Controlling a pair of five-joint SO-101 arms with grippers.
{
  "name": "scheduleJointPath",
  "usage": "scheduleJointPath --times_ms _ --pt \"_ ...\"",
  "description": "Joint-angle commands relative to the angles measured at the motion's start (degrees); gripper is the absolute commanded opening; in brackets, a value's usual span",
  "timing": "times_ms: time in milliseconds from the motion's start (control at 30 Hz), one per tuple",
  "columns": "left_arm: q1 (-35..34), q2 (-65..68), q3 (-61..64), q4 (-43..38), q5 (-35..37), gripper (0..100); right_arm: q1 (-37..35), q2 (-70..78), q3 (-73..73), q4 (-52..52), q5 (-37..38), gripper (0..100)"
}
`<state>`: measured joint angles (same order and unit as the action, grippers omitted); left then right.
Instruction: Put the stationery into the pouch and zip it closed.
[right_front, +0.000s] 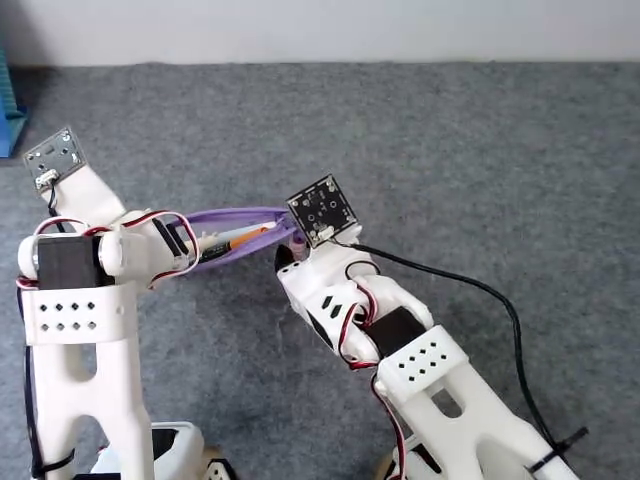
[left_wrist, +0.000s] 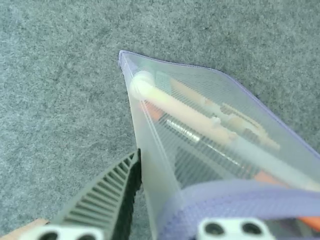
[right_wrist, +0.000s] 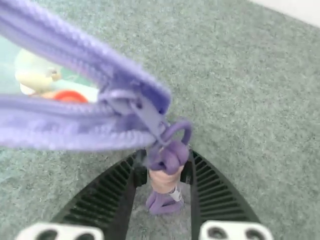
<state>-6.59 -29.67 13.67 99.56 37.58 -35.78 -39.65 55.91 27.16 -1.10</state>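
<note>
We see the pouch (left_wrist: 200, 150) stretched between both arms over the table (right_front: 450, 150), zip open, pens (left_wrist: 190, 117) inside. Left gripper (right_front: 180, 240) is clamped on one end, right gripper (right_wrist: 165, 161) pinched on the zipper pull (right_wrist: 167, 154) at the other.

- No text, number, label or sign can be read in any view.
- Any print on the pens (left_wrist: 190, 112) inside the pouch (left_wrist: 165, 165) is too blurred through its clear wall to make out.
</note>
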Motion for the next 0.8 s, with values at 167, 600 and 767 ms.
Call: scheduleJointPath --times_ms 167,600,767 --pt "-0.1 1.0 0.6 0.8 0.6 11 0.0 -0.7 -0.4 -1.0 4.4 0.4" --pt "-0.2 1.0 0.2 -0.4 0.4 15 0.8 -19.7 -1.8 20.3 4.7 0.7" --pt "0.4 1.2 0.2 -4.5 0.4 32 0.5 -26.5 -9.5 33.0 4.7 0.7"
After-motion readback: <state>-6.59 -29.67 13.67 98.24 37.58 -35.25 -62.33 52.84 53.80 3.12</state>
